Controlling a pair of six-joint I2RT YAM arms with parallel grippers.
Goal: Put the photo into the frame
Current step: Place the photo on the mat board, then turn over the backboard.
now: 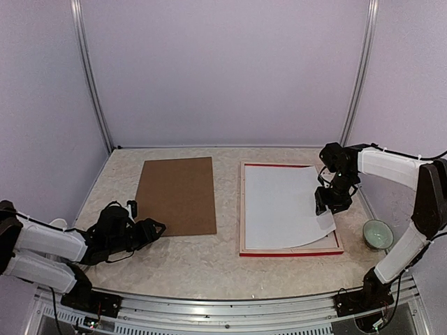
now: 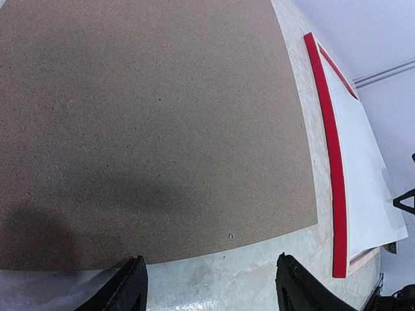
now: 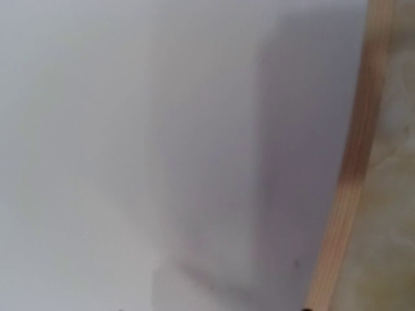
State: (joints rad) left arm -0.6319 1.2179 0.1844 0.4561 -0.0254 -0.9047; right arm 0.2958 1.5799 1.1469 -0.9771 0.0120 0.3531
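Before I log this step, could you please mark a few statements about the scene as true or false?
1. The photo lies white side up on the frame. True.
2. The backing board rests on top of the frame. False: it lies on the table, left of the frame and apart from it.
3. The left end effector is open with nothing between its fingers. True.
4. The bowl stands left of the backing board. False: it stands right of the frame, by the right arm.
5. The right end effector is over the backing board. False: it is over the photo's right edge.
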